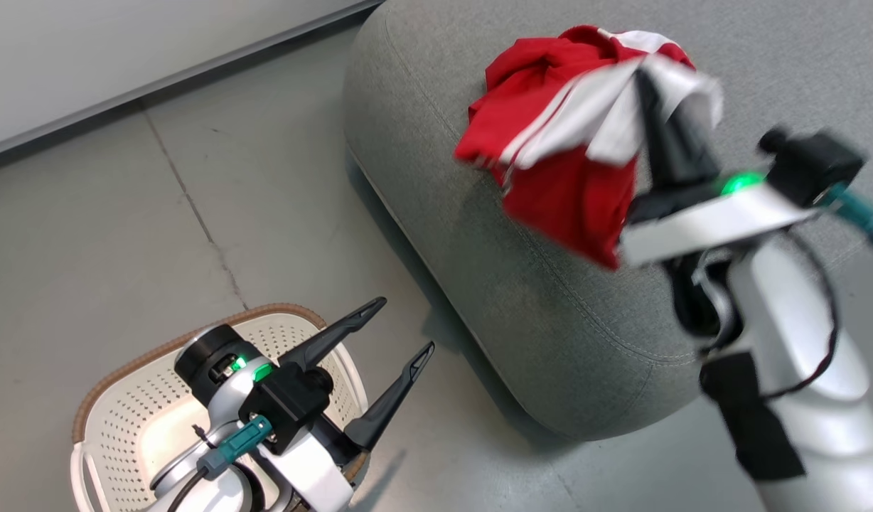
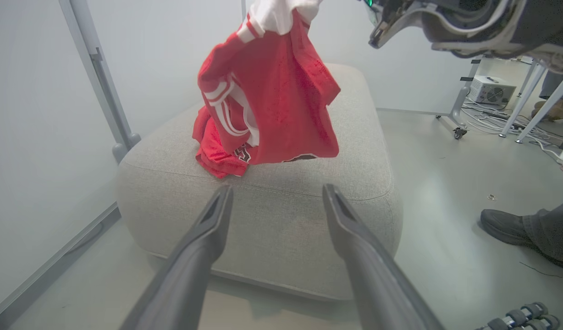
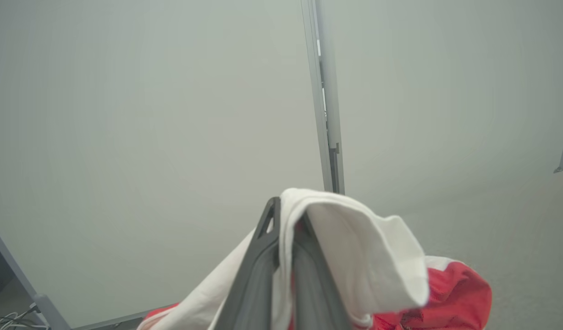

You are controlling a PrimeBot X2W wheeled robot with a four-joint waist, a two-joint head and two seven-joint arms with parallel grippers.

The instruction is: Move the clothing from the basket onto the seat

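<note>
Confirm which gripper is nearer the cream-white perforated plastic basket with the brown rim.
Left. The left gripper hovers open just above the basket; right gripper is away over the grey fabric seat, shut on red-and-white soft clothing.

The clothing (image 1: 550,192) hangs over the seat (image 1: 550,320) (basket (image 1: 134,409) to its left).

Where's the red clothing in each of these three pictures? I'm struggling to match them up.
Head view: upper right, clothing dangling from the right hand over the seat.
Left wrist view: top centre, hanging above the seat.
Right wrist view: bottom centre, its white trim pinched in the hand.
Shared landmark: that white trim.
</note>
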